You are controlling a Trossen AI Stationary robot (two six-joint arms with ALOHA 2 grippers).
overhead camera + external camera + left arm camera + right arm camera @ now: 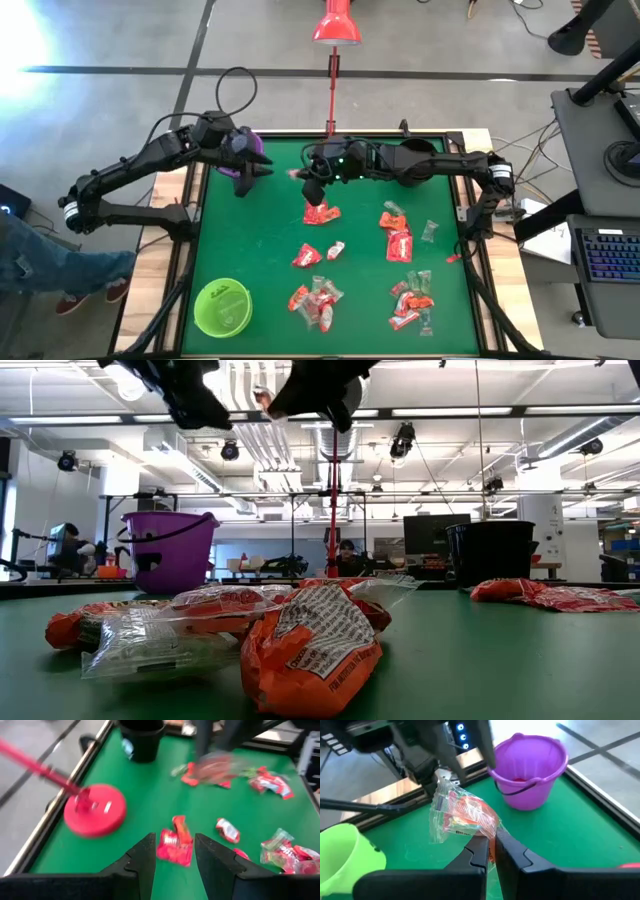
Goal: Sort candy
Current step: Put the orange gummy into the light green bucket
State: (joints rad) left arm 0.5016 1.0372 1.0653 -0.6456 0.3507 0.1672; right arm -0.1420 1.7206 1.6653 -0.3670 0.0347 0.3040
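Note:
My right gripper (491,837) is shut on one candy (462,817), a clear wrapper with orange-red filling, held high above the far middle of the green table (260,240). My left gripper (172,845) hangs open with nothing between its fingers, next to the purple bucket (245,150) at the far left, a little apart from that candy. Several more candies (322,212) lie loose on the table, in clusters (412,300) toward the near right. My right gripper pinches the wrapper's near edge (487,831) between its two fingers. The fingers come from the table's right, slanting a little downward. The candy sticks out ahead of the fingertips toward the left gripper, crumpled and lifted clear of the table.
A green cup (222,307) stands at the near left and a black cup (142,740) at the far right. A red lamp base (95,810) sits at the far edge, its pole (331,95) reaching back. A person's legs (60,275) show left of the table.

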